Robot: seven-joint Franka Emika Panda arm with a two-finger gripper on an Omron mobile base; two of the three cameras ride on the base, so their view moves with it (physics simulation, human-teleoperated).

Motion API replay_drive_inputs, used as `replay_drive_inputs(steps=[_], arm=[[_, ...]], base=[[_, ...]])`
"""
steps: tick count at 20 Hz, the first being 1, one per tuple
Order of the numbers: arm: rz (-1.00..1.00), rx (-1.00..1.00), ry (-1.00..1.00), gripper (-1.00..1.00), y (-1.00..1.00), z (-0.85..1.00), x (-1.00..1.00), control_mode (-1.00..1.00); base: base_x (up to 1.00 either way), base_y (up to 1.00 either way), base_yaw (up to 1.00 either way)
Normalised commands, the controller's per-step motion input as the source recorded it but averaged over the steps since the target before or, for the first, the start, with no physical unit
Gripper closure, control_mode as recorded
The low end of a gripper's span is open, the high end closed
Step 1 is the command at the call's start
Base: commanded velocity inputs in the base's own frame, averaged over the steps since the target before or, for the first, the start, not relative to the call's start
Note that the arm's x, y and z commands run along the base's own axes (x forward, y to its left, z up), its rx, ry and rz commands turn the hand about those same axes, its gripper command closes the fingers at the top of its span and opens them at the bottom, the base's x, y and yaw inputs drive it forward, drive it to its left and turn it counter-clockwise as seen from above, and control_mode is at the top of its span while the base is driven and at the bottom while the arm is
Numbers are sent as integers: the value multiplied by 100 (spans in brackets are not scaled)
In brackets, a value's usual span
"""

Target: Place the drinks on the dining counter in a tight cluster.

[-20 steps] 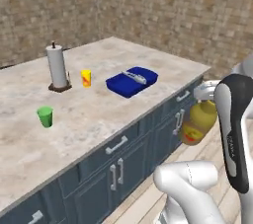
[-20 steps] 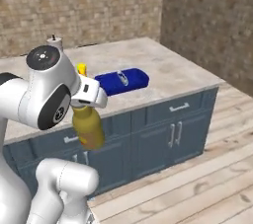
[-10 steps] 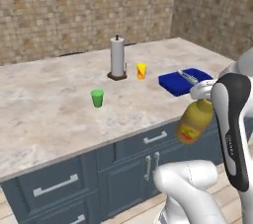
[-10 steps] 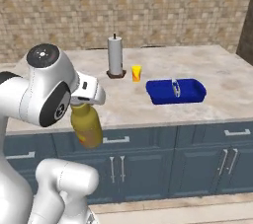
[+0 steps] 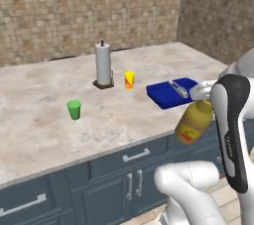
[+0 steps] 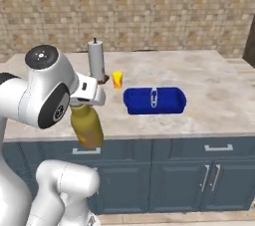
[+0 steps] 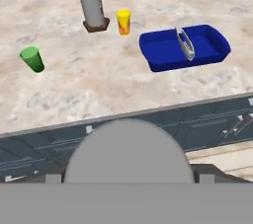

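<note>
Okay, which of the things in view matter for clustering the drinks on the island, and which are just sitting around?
Part of the job:
- mustard-yellow bottle, held in the pincer out in front of the cabinets
- dining counter, where it must go

Just lying about:
- green cup
- small yellow cup
- blue tray with a utensil in it
- paper towel holder

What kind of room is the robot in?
It looks like a kitchen. There is a big marble-topped dining counter with dark blue cabinets underneath, a paper towel roll standing on it, and two little cups nearby, a yellow cup and a green cup.
</note>
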Motion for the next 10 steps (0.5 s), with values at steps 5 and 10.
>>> replay_drive_inputs(steps=[5, 10], arm=[[0, 0, 0, 100, 0, 0, 0, 100], [0, 0, 0, 100, 0, 0, 0, 100]], base=[[67, -100, 27], [15, -100, 17]])
